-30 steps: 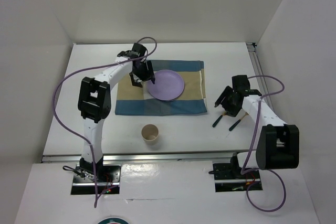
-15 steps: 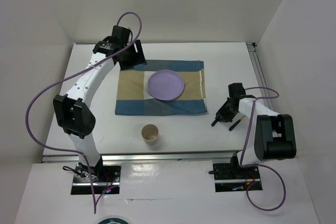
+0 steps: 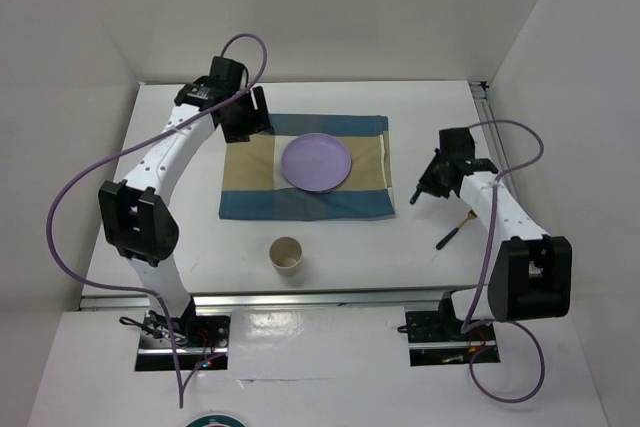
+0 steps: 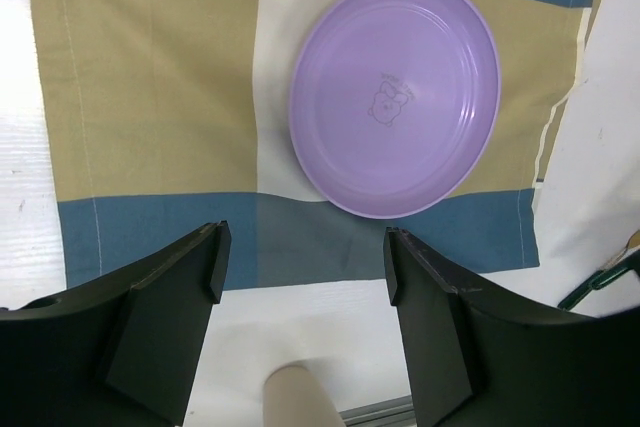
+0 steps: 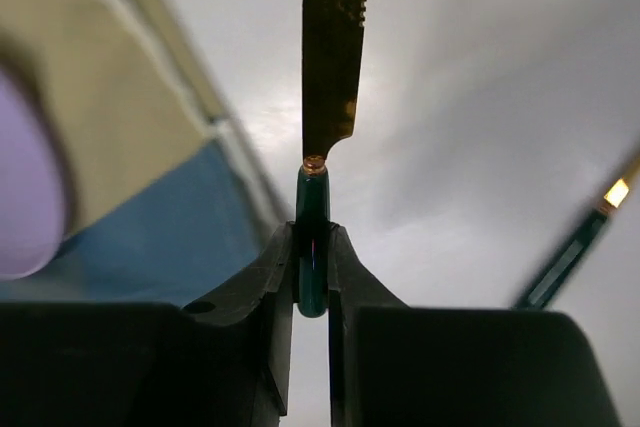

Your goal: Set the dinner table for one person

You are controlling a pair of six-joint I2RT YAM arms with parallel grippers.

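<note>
On the white dinner table (image 3: 150, 227) lies a blue-and-tan striped mat (image 3: 260, 182) with a purple plate (image 3: 316, 162) on it. My left gripper (image 3: 245, 119) hovers over the mat's back left corner, open and holding nothing; its view looks down on the plate (image 4: 395, 97) between its fingers (image 4: 185, 267). My right gripper (image 3: 428, 185) is right of the mat, shut on a knife (image 5: 330, 67) by its green handle, with the gold blade pointing away. A second green-handled utensil (image 3: 452, 232) lies on the table nearer the front.
A tan paper cup (image 3: 287, 255) stands upright in front of the mat, also low in the left wrist view as the cup (image 4: 295, 397). Aluminium rails run along the front edge (image 3: 300, 297) and the right edge (image 3: 490, 117). White walls enclose the table.
My right gripper closed on the knife and lifted it off the table toward the back. My left arm drew away from the plate to the mat's back left corner.
</note>
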